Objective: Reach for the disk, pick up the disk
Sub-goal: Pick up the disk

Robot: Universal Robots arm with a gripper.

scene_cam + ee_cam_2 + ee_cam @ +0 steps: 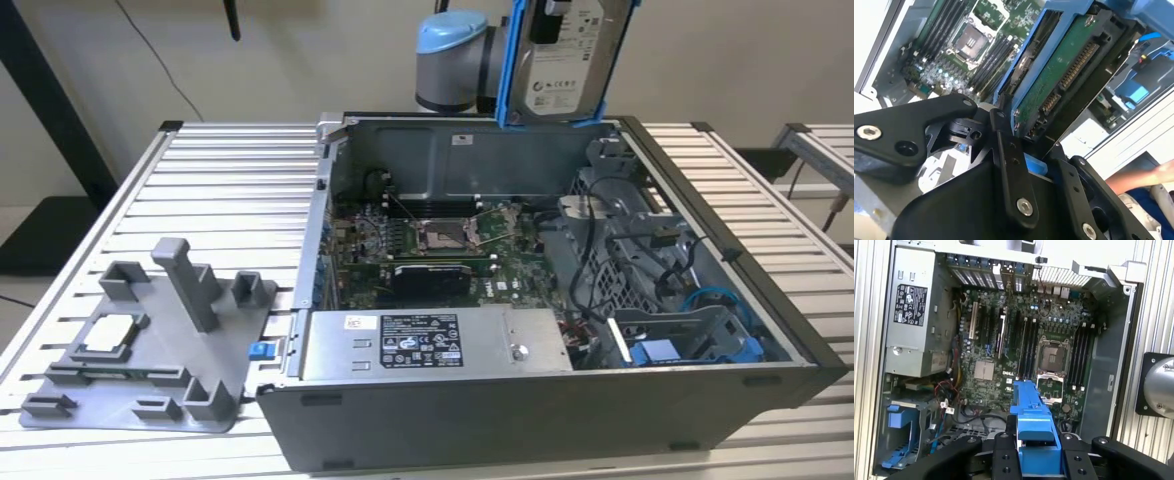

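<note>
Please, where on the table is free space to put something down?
Bare slatted table lies between the grey fixture tray and the open computer case, toward the far edge. Crowded: inside the case. The hand holds the disk above it.

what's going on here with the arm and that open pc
The robot arm has the disk in its gripper and holds it upright in the air above the rear edge of the open computer case. In the second wrist view the black fingers clamp the disk's blue bracket. The case lies on its side on a slatted metal table, its motherboard exposed, and a grey fixture tray sits beside it on the exterior view's left.
</note>
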